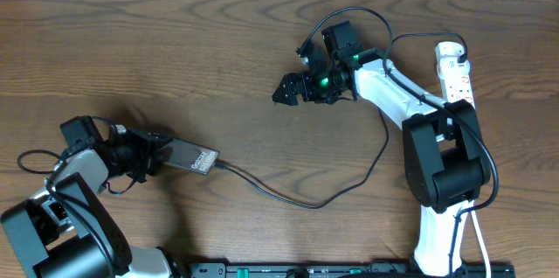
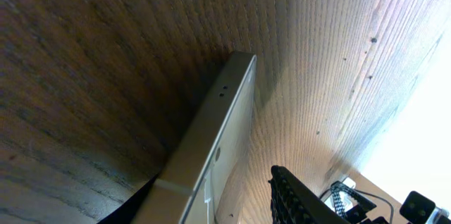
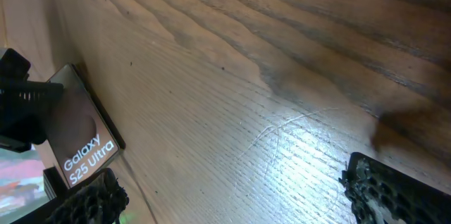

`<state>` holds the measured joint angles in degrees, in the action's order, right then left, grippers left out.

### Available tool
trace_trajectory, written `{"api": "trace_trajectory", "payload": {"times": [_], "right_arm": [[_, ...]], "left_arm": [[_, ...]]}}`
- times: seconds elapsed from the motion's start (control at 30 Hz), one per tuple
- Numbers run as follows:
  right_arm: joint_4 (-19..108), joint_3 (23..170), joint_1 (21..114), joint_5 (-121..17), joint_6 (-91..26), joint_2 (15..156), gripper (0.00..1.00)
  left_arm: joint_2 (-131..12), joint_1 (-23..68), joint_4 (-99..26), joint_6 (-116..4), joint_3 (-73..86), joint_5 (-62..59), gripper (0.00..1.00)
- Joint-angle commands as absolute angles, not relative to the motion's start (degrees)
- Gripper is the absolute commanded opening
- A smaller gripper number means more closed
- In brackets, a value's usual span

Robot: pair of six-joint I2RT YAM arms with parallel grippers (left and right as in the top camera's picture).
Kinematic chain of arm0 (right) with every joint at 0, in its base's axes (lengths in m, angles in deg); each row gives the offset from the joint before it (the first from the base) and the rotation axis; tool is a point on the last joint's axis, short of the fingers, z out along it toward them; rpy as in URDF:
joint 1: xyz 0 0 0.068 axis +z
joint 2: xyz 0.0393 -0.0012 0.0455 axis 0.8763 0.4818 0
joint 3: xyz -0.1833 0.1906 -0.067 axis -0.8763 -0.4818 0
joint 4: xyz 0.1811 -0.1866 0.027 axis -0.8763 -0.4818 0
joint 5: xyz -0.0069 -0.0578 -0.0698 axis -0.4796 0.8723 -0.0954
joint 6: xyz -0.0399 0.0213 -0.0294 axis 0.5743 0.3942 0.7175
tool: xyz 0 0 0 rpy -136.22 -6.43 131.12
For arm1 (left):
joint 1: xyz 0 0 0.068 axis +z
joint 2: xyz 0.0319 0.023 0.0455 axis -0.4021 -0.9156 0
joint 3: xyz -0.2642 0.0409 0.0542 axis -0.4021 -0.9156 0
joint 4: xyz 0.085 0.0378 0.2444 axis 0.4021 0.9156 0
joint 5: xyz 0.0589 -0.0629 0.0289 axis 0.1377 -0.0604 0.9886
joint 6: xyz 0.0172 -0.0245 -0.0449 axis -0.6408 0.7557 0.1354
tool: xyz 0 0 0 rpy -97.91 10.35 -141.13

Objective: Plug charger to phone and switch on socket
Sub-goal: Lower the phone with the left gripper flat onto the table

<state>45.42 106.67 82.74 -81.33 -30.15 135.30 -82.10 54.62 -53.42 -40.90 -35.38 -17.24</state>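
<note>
The phone [image 1: 194,158] lies at the left of the table, its "Galaxy" lettering facing up. My left gripper [image 1: 150,156] is part open at its left end; in the left wrist view the phone's pale side edge [image 2: 211,139] runs between the fingers. The charger cable [image 1: 301,203] runs from the phone's right end, where its plug tip [image 1: 218,165] meets the phone, in a loop towards the right. My right gripper [image 1: 288,91] is open and empty above bare table, well away from the phone [image 3: 81,136]. The socket [image 1: 454,72] lies at the far right.
The right arm's base [image 1: 444,160] stands in front of the socket, with white cord [image 1: 479,243] beside it. A dark rail [image 1: 349,269] runs along the front edge. The table is brown wood.
</note>
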Motion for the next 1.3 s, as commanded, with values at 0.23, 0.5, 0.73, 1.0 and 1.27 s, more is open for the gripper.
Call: {"api": "trace_trajectory", "payload": {"times": [0.23, 0.5, 0.73, 1.0, 1.27], "right_arm": [[45.2, 107.37, 82.65, -81.31, -30.33, 135.7, 0.99], [45.2, 107.37, 82.65, -81.31, -30.33, 135.67, 0.99], [45.2, 107.37, 82.67, -81.31, -30.33, 135.67, 0.99], [45.13, 107.37, 82.65, -81.31, -30.33, 135.67, 0.99], [44.98, 107.37, 82.65, -81.31, -29.91, 135.67, 0.99]], "left_arm": [[-84.77, 54.82, -49.55, -41.3, -37.78, -0.13, 0.43], [-84.77, 54.82, -48.7, -41.49, -37.78, 0.15, 0.43], [-84.77, 54.82, -46.23, -41.73, -37.78, 4.0, 0.43], [-84.77, 54.82, -45.51, -41.73, -37.78, 4.02, 0.43], [-84.77, 54.82, -43.98, -42.61, -37.78, 5.9, 0.44]]}}
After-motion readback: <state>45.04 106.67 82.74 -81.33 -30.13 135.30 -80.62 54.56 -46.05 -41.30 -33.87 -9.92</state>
